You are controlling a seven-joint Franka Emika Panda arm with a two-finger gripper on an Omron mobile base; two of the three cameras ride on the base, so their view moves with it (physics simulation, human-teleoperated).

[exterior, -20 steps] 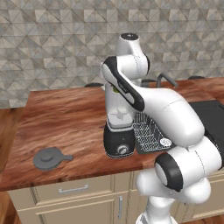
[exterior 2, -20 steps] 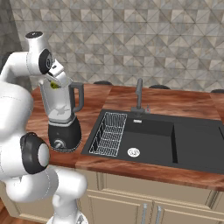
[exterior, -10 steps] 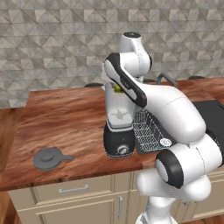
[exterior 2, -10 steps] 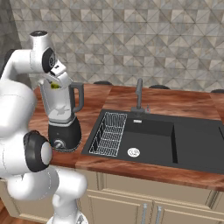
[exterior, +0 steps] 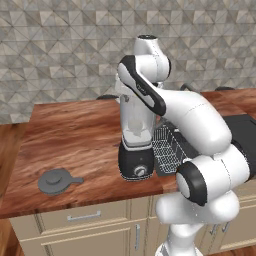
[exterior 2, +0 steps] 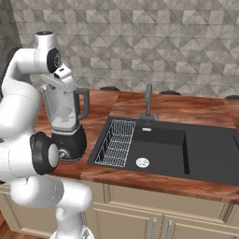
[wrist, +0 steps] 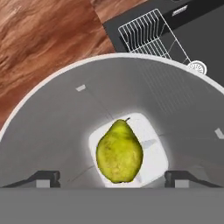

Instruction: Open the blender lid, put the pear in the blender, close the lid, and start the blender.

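One pear [wrist: 119,152] in one blender [wrist: 65,127]; one blender lid [exterior: 56,181] apart.

Grey tiled wall [exterior 2: 140,46] — wooden counter [exterior: 75,140], black sink [exterior 2: 186,149].

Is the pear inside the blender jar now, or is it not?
Inside. The hand view looks down into the open blender, and the pear lies at its bottom; the blender lid rests on the counter.

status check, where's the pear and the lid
Gripper open above the jar. Pear loose at the bottom of the blender. Blender lid off, on the counter. Nothing blocking.
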